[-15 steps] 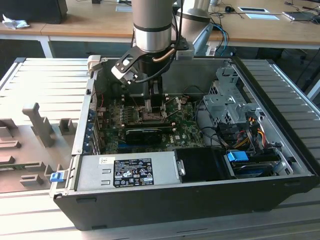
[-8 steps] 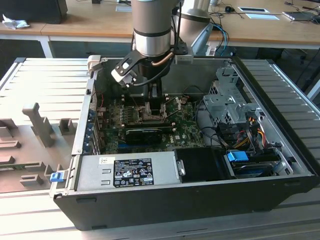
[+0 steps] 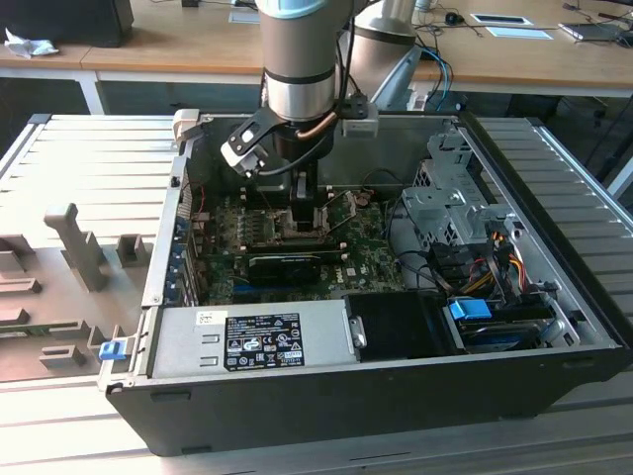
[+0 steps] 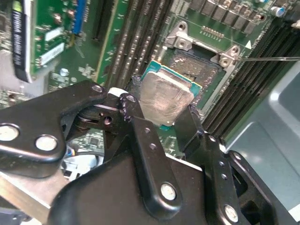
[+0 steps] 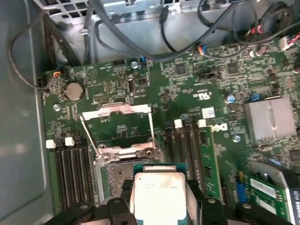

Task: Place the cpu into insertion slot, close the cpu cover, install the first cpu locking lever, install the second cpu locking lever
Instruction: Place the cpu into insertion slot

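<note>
Gripping cpu (image 4: 163,93), hand (image 4: 161,115) above insertion slot (image 4: 199,63)

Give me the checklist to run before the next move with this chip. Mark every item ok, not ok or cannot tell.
1. Grip on the chip: ok. The gripper is shut on it, with fingers on two opposite edges.
2. Cover lifted off the socket: ok. It stands open in the first wrist view.
3. Both wire levers swung clear of the socket: ok.
4. Socket bare: cannot tell. The chip hides part of it.
5. Chip square with the socket: cannot tell.
6. Chip seated: not ok. It hangs above the socket.
</note>
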Robot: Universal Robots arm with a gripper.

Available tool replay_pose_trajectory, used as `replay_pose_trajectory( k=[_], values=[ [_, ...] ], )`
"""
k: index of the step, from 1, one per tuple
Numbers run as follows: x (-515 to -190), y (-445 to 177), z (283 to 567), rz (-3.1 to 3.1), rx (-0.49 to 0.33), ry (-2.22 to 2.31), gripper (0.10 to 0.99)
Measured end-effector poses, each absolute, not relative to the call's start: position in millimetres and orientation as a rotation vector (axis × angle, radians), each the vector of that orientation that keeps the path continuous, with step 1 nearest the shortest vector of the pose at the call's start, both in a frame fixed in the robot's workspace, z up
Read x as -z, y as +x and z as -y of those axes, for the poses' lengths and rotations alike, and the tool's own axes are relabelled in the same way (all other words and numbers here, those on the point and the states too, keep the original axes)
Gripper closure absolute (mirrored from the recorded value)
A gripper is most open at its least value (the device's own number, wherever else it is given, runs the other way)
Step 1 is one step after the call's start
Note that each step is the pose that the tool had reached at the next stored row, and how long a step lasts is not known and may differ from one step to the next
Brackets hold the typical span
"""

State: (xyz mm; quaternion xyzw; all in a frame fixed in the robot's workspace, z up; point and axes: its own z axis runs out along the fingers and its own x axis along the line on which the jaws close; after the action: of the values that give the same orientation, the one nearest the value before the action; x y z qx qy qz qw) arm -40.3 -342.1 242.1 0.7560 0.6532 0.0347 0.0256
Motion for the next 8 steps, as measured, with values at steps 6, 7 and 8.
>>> replay_pose_trajectory(
  k=[6, 7, 8],
  values=[
    [-239.5, -40.2, 337.7, -2.109, -0.111, 2.26, 0.557],
    [-235.8, -40.4, 335.1, -2.131, -0.112, 2.24, 0.557],
    [-234.6, -40.6, 333.8, -2.138, -0.112, 2.234, 0.557]
  ],
)
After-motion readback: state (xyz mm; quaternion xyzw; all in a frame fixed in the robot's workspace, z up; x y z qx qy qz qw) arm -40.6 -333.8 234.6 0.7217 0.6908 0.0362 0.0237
